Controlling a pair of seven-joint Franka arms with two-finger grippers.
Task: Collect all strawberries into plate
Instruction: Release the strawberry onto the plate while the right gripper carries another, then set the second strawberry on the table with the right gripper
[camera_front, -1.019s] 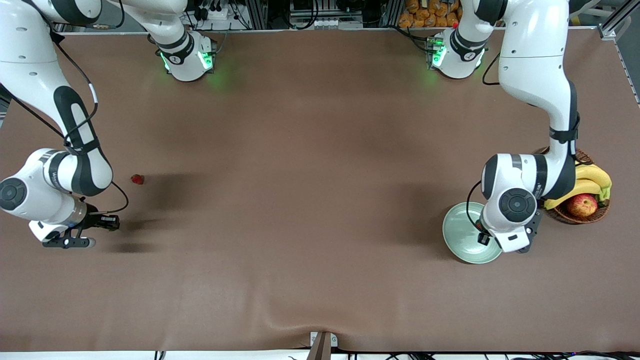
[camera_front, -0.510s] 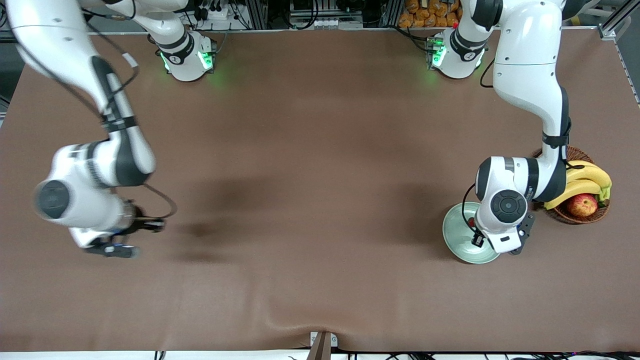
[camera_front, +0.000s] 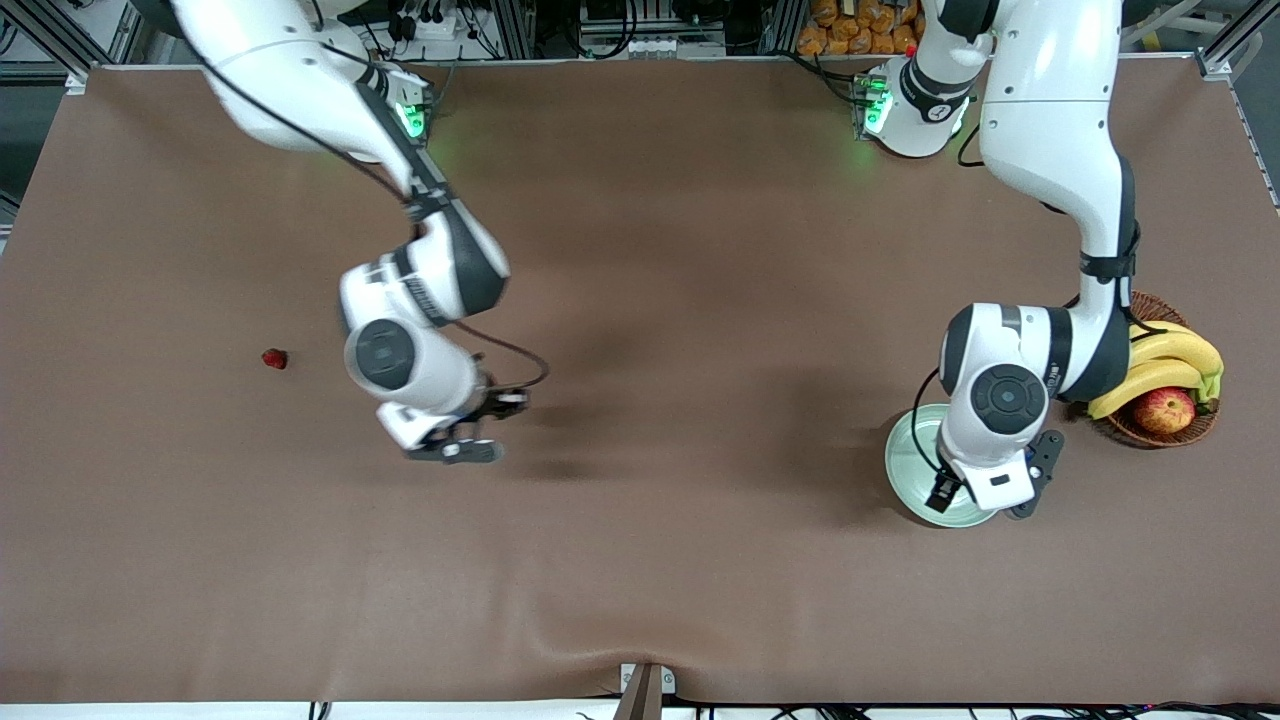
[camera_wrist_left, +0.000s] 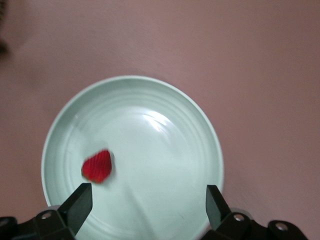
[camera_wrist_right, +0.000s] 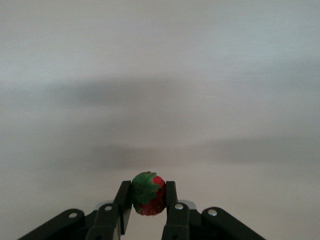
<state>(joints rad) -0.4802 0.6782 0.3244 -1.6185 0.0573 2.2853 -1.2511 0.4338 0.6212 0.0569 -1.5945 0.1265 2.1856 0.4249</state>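
My left gripper (camera_wrist_left: 148, 201) hangs open over the pale green plate (camera_wrist_left: 200, 130), which lies toward the left arm's end of the table. One strawberry (camera_wrist_left: 97, 166) sits in the plate, clear of both fingers. In the front view the left gripper (camera_front: 985, 498) covers much of the plate (camera_front: 897, 458) and hides that berry. My right gripper (camera_wrist_right: 149, 197) is shut on a second strawberry (camera_wrist_right: 150, 195) with a green cap, and the right gripper (camera_front: 455, 445) is in the air over the bare brown table. A third strawberry (camera_front: 274, 358) lies on the table toward the right arm's end.
A wicker basket (camera_front: 1130, 432) with bananas (camera_front: 1170, 365) and an apple (camera_front: 1163, 410) stands beside the plate, at the left arm's end of the table. The brown table cover (camera_front: 650, 560) has a small ripple at its front edge.
The left gripper opened over the plate and let its strawberry drop in. The right arm swung from its end of the table toward the middle, carrying its strawberry.
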